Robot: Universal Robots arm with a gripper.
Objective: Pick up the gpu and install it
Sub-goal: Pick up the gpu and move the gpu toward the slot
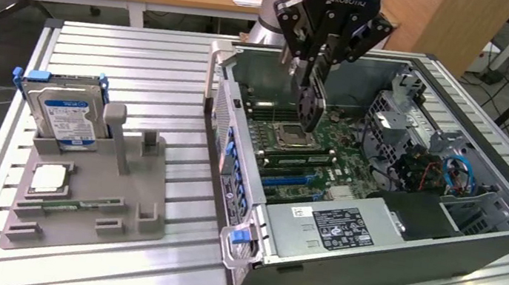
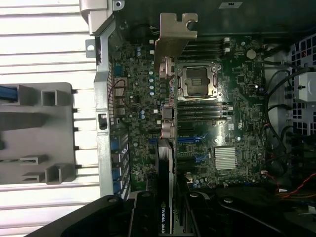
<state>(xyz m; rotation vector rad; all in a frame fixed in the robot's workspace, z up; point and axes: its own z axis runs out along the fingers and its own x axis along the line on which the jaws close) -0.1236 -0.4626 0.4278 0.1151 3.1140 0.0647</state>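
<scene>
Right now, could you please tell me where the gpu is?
In the exterior view, the gpu hangs upright in the gripper over the open computer case, above the motherboard and next to the CPU socket.

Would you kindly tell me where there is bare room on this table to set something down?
Bare table slats lie behind the grey holder, with a narrow strip between the holder and the computer case. Inside the case it is crowded: the gripper holds the gpu over the motherboard.
</scene>
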